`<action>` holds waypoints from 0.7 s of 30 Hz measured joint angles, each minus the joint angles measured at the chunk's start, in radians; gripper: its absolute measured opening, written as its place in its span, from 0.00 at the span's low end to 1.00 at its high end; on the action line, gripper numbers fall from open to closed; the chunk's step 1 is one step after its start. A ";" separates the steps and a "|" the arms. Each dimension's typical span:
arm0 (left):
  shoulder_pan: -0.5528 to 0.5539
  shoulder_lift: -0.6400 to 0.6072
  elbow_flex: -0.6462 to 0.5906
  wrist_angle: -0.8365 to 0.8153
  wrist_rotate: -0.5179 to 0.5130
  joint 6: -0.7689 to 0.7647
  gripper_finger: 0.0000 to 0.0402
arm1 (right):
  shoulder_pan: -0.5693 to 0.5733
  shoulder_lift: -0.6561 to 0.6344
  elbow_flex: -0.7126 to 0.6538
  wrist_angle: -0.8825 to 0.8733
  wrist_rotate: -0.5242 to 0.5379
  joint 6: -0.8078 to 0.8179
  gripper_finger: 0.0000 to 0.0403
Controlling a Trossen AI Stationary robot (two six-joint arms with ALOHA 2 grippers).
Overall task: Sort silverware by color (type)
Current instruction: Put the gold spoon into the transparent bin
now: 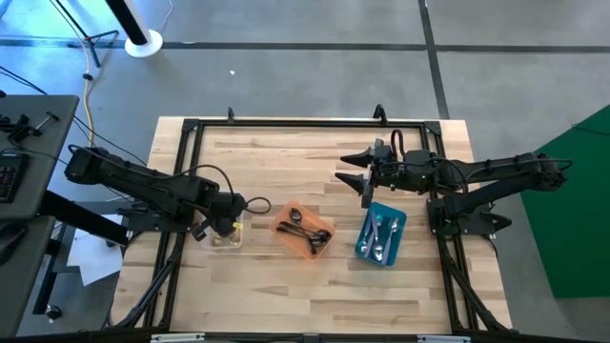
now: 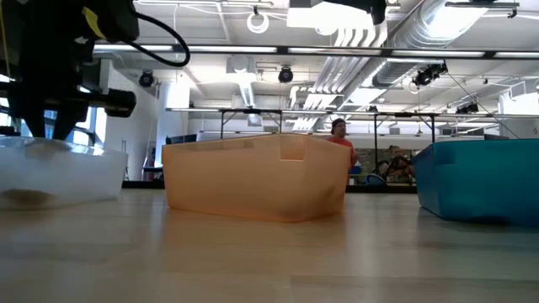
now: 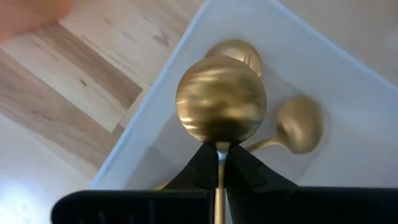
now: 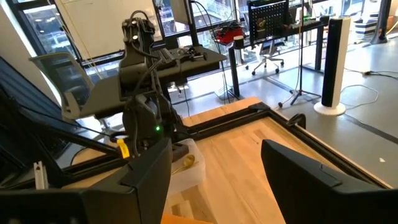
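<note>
Wooden table (image 1: 286, 295) | left gripper (image 3: 219, 163) jaws clamp gold spoon (image 3: 221, 106) | over clear tray (image 3: 348, 112)

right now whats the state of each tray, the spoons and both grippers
left gripper: shut on a gold metal spoon, over the clear tray
gold metal spoon: held by its handle, bowl forward
clear rectangular plastic tray: holds two more gold spoons
orange rectangular tray: holds dark black spoons
blue rectangular tray: holds shiny silver spoons
right gripper: open, empty, beside the blue tray
</note>
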 joint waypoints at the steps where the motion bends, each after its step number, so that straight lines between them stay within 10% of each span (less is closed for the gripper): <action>1: 0.000 0.000 -0.002 -0.001 -0.014 0.006 0.00 | 0.000 0.000 0.000 0.000 0.000 0.001 0.58; 21: -0.001 -0.002 -0.123 0.071 -0.030 -0.034 0.00 | 0.000 0.000 0.000 0.001 -0.003 -0.003 0.58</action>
